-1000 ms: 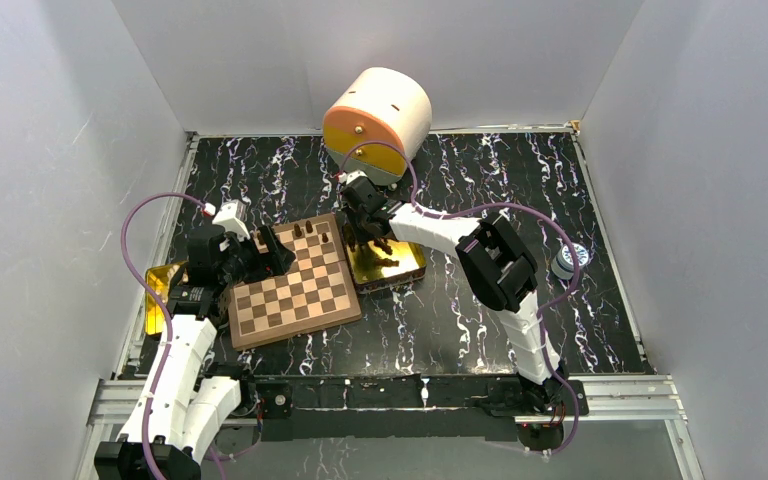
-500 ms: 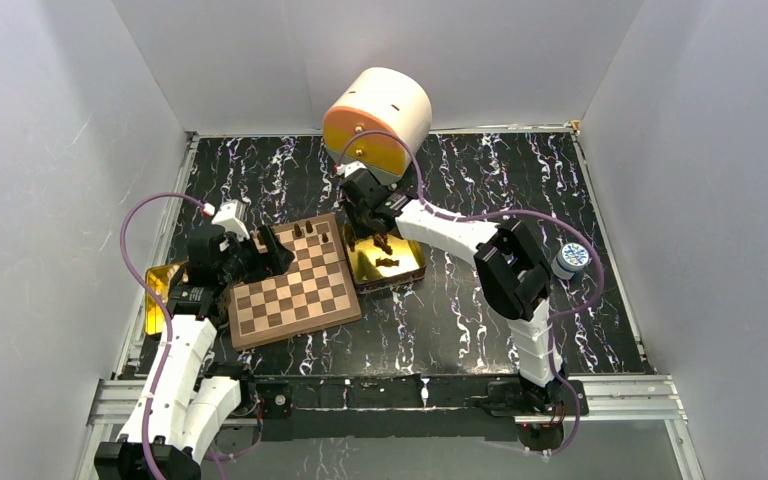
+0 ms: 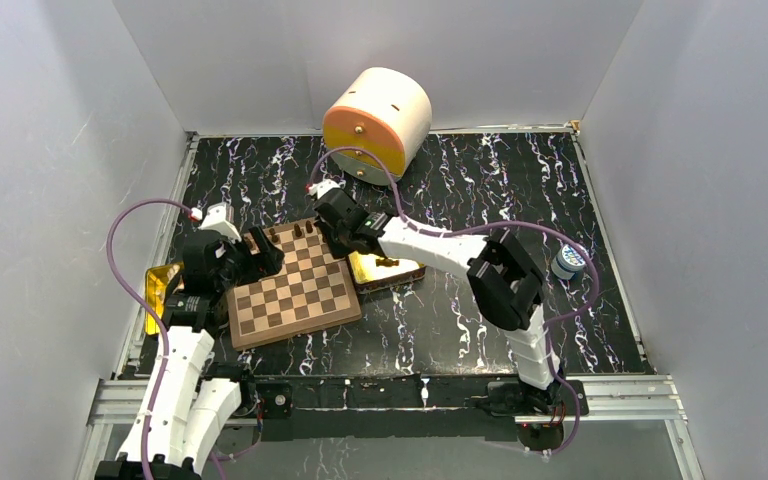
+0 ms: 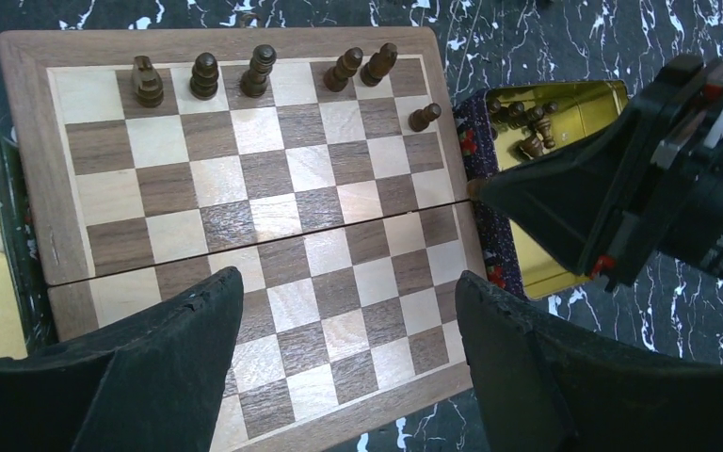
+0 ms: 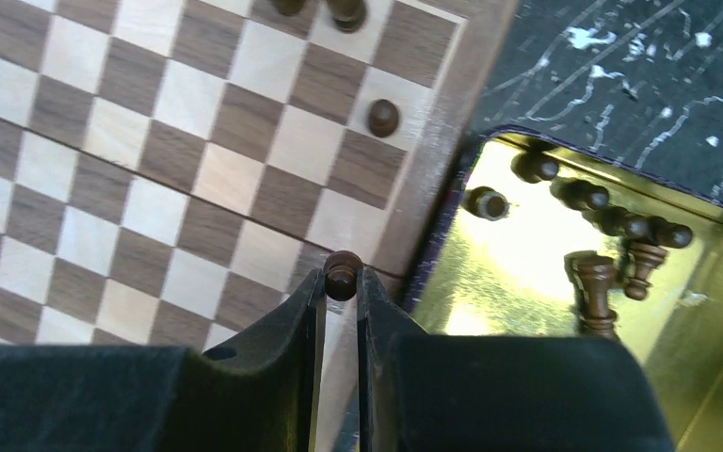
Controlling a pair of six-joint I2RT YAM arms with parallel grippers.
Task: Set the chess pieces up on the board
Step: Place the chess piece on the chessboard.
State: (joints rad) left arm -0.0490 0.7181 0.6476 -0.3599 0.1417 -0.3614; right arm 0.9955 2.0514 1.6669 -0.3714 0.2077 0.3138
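The wooden board [image 3: 295, 288] lies left of centre. In the left wrist view several dark chess pieces [image 4: 260, 71] stand along the board's [image 4: 245, 202] far row, with one pawn [image 4: 423, 117] in the second row. My right gripper [image 5: 342, 279] is shut on a small dark pawn [image 5: 342, 271], held above the board's [image 5: 151, 141] right border beside the gold tin [image 5: 527, 235]. In the top view the right gripper [image 3: 337, 243] is over the board's far right corner. My left gripper [image 4: 348, 281] is open and empty above the board's near half, and shows over its left part in the top view [image 3: 268, 253].
The gold tin [image 3: 388, 271] to the right of the board holds several loose pieces [image 5: 612, 254]. A second gold tin [image 3: 157, 290] lies left of the board. A cream and orange cylinder [image 3: 378, 118] stands at the back. A small blue-white object [image 3: 567, 262] sits at the right.
My right gripper has moved left from over the gold tin to the board's right edge, carrying a pawn. My left arm has shifted slightly left.
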